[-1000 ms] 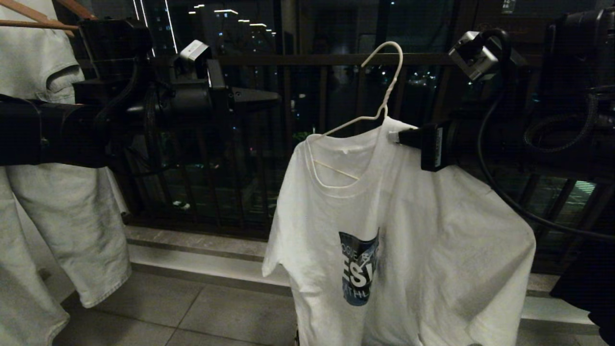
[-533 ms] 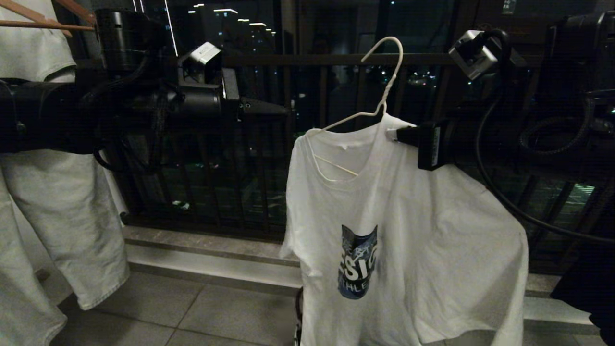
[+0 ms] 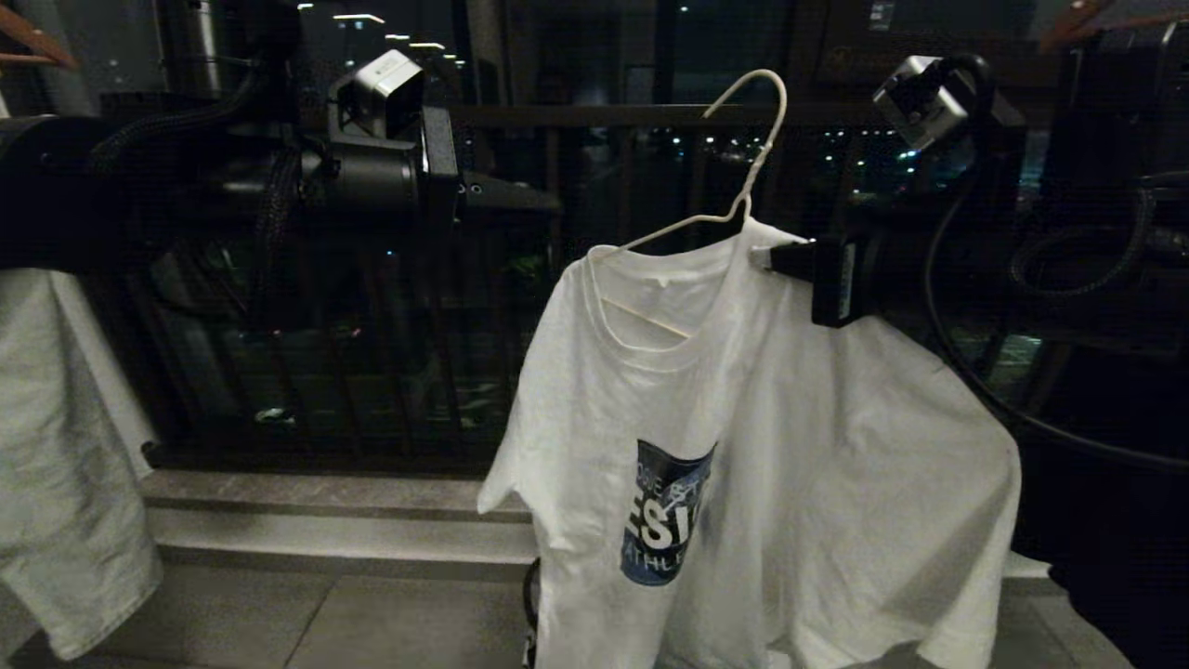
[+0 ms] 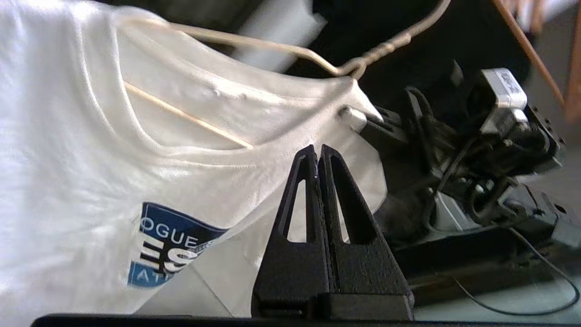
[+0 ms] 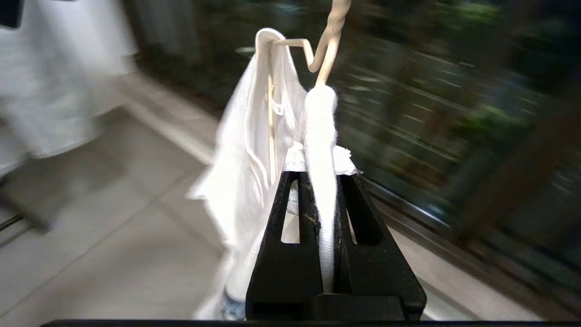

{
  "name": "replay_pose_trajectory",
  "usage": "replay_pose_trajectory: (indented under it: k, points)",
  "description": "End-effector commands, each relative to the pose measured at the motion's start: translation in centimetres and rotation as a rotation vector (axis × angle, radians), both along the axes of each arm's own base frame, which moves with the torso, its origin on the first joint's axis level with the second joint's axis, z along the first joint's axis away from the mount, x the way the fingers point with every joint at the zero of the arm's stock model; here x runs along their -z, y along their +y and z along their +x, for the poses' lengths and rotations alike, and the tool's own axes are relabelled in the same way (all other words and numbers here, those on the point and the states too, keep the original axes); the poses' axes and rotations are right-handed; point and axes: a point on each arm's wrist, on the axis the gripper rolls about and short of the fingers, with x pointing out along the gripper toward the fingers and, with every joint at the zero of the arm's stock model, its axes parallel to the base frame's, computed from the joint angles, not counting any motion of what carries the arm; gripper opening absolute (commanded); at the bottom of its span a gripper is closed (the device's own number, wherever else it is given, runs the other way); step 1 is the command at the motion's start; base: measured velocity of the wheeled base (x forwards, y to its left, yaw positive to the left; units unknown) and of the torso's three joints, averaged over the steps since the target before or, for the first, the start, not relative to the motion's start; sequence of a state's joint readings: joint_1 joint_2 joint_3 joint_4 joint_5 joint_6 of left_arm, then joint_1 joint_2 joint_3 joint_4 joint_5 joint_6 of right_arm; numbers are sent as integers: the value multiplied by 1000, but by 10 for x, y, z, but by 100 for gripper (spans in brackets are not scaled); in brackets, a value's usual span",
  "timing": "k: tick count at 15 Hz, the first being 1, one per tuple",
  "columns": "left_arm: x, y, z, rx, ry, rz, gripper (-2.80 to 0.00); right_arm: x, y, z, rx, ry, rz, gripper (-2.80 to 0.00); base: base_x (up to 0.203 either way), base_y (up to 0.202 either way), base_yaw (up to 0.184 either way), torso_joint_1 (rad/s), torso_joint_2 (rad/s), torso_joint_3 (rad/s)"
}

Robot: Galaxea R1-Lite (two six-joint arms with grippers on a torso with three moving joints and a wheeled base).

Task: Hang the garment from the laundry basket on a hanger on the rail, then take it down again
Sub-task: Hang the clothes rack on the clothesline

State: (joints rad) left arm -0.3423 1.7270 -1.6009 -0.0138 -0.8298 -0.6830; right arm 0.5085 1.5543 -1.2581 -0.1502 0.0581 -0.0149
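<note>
T-shirt [image 3: 790, 465] hangs from your right pincer [image 3: 764, 258], which clamps its shoulder over the hanger [image 3: 743, 158]; your left pincer [image 3: 548, 198] waits closed, empty.

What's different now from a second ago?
The whole view has shifted: the camera moved, sliding the pale trousers toward the edge. The left gripper, shut and empty, edged nearer the T-shirt. Unchanged: the right gripper stays clamped on the shirt's shoulder over the hanger.
</note>
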Motion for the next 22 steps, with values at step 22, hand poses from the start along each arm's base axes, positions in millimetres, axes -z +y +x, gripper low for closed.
replay_pose_trajectory:
  k: [22]
  points:
    - [-17,8,-22,3,-35,-15,-280,7,1,5,2,-37,-21,-280,0,1,-21,73,-190,-119]
